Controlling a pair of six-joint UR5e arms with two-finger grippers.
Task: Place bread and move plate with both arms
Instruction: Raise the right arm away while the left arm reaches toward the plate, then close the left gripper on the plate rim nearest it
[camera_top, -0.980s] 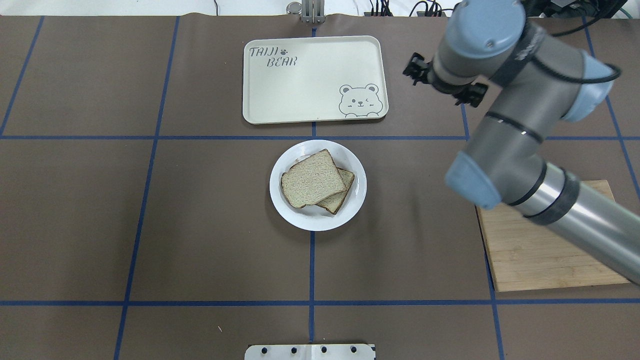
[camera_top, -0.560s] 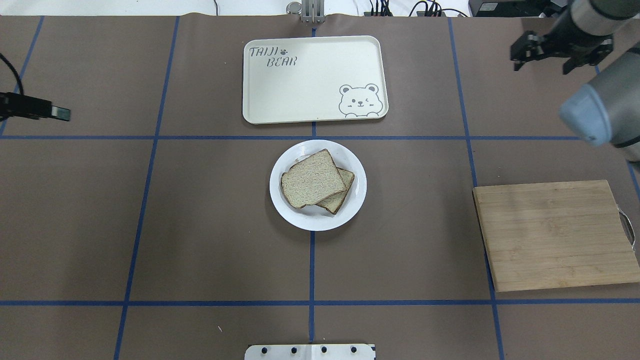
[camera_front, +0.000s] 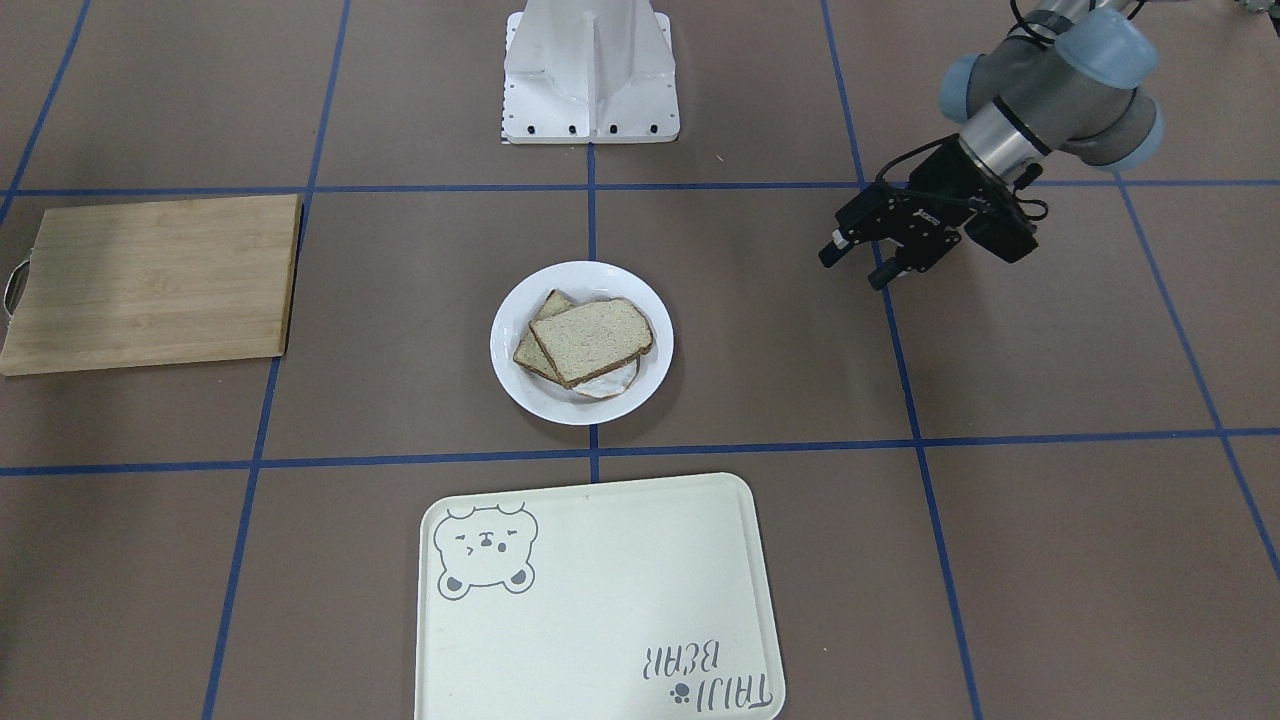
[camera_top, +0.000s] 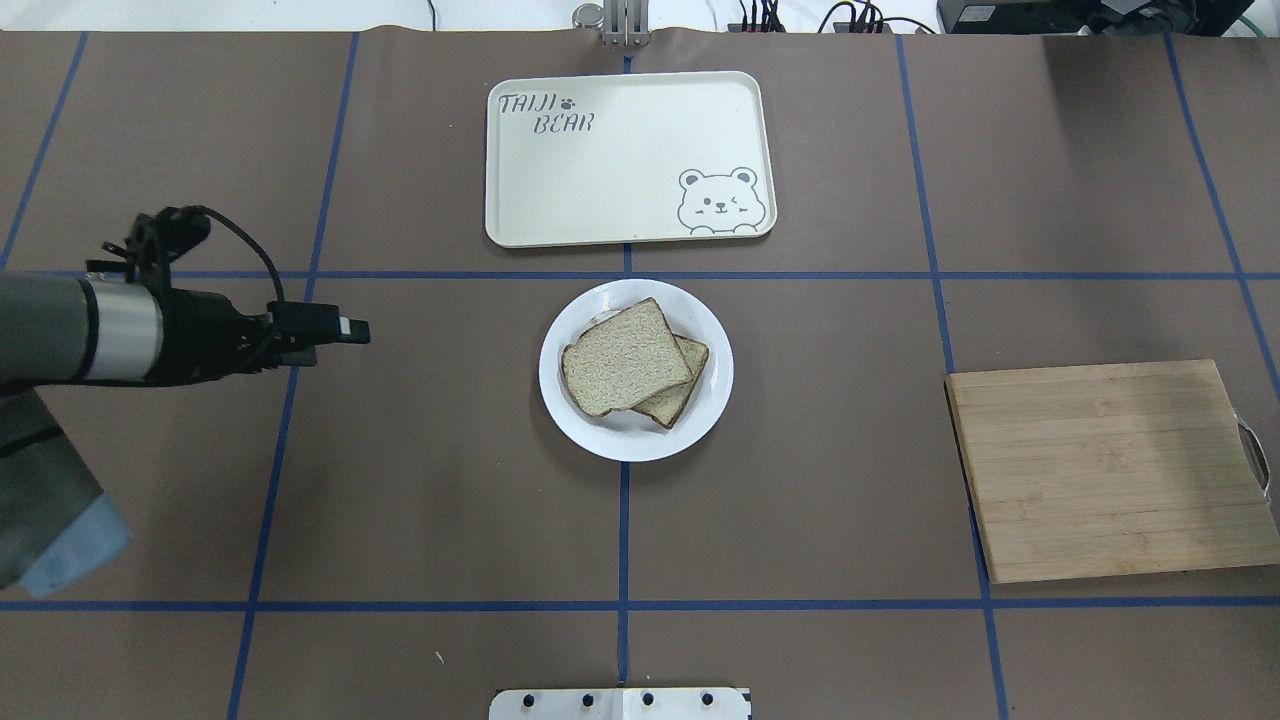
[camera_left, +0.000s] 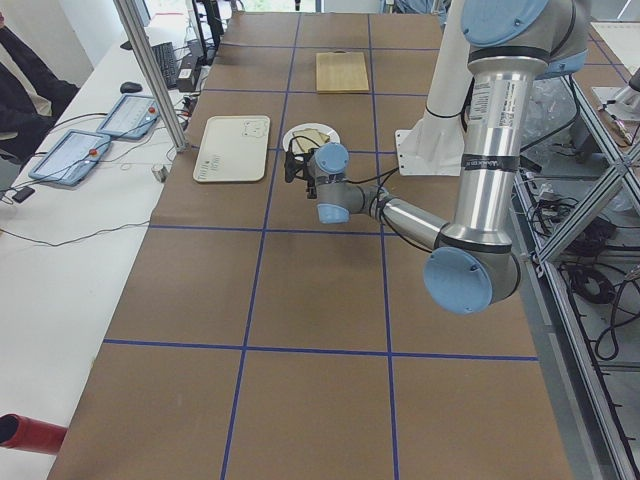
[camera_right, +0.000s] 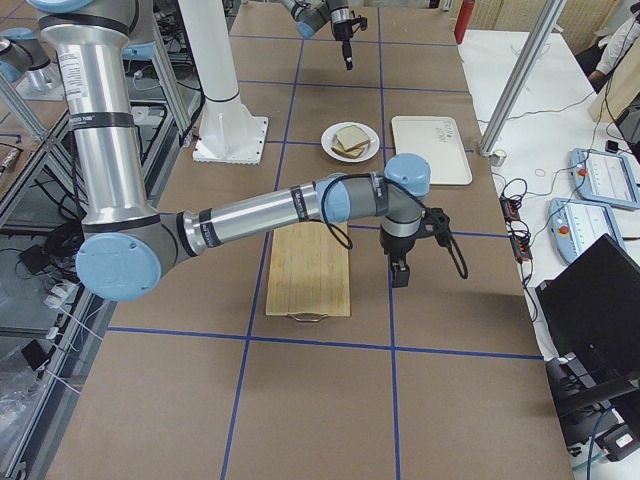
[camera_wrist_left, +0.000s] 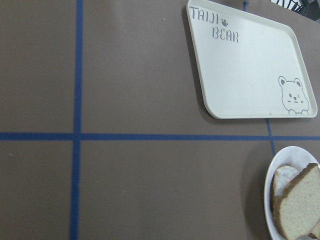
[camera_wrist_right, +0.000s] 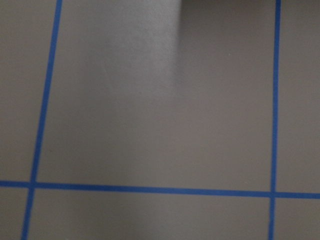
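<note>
The bread (camera_top: 625, 358) lies on top of a second slice (camera_top: 688, 388) on the white plate (camera_top: 600, 441) at the table's middle. A bit of white egg (camera_front: 605, 385) peeks out under the slices. My left gripper (camera_top: 355, 330) hovers well left of the plate, pointing at it, open and empty; it also shows in the front view (camera_front: 852, 268). The left wrist view shows the plate's rim (camera_wrist_left: 272, 200) and the bread (camera_wrist_left: 300, 200) at the lower right. My right gripper (camera_right: 398, 272) shows only in the exterior right view, beside the cutting board; I cannot tell whether it is open or closed.
A cream tray with a bear drawing (camera_top: 620, 150) lies just beyond the plate. A wooden cutting board (camera_top: 1110, 470) lies at the right. The white pedestal base (camera_front: 590, 70) stands at the robot's side of the table.
The right arm has swung away to the right, out of the overhead view. The left arm has come in from the left towards the plate. Plate and bread have not moved.
</note>
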